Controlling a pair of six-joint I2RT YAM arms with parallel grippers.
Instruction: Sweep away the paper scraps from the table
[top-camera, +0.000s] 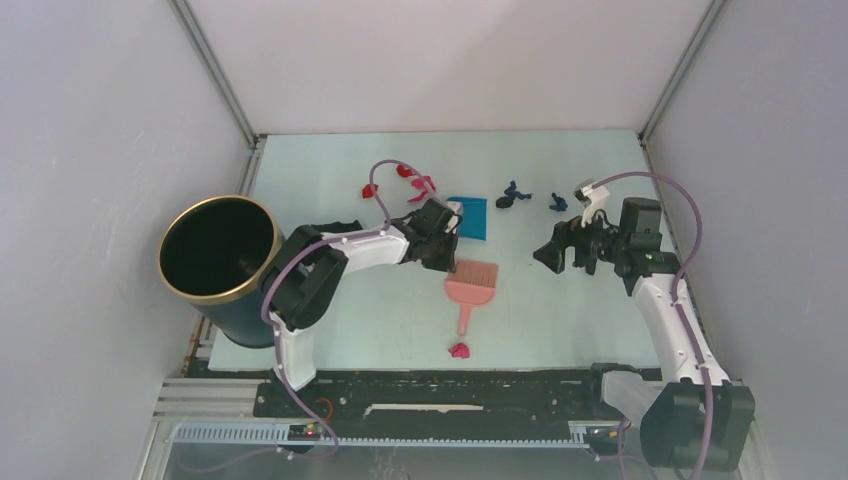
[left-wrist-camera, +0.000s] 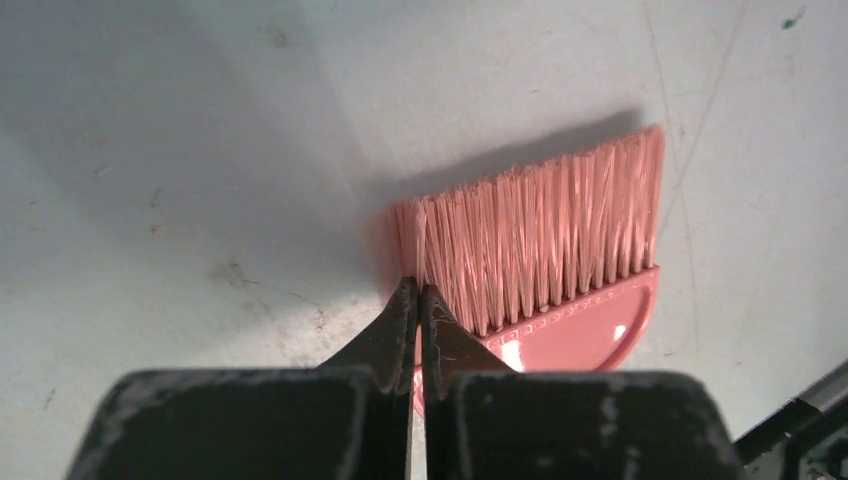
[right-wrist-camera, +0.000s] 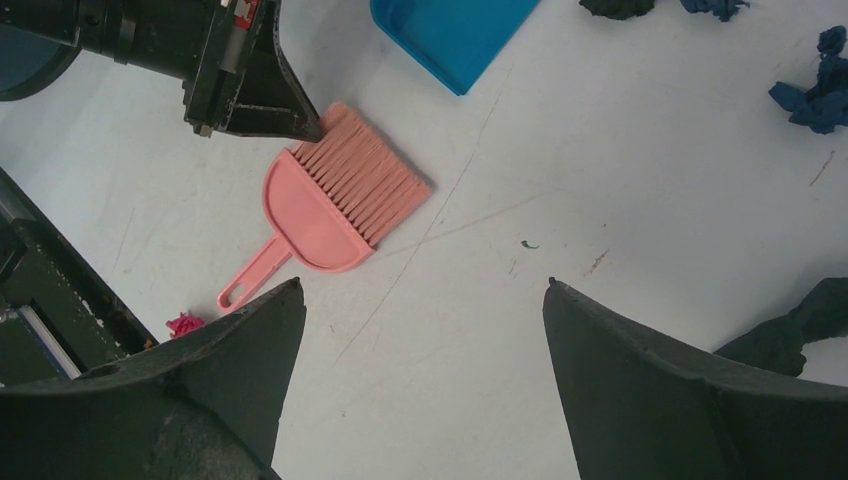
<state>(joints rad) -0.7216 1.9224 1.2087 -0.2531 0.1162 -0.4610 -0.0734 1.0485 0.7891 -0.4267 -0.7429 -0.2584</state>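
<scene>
We see the left hand clenched, its fingers pressed together. Their tips touch one corner of the bristles of a pink brush lying flat on the counter. We cannot tell whether any bristles are pinched. The right hand is spread wide above the counter, grasping nothing. The scraps lie loose on the counter. The red ones are beyond the left hand. The dark blue and black ones are between the blue dustpan and the right hand. One magenta bit is near the end of the brush handle.
</scene>
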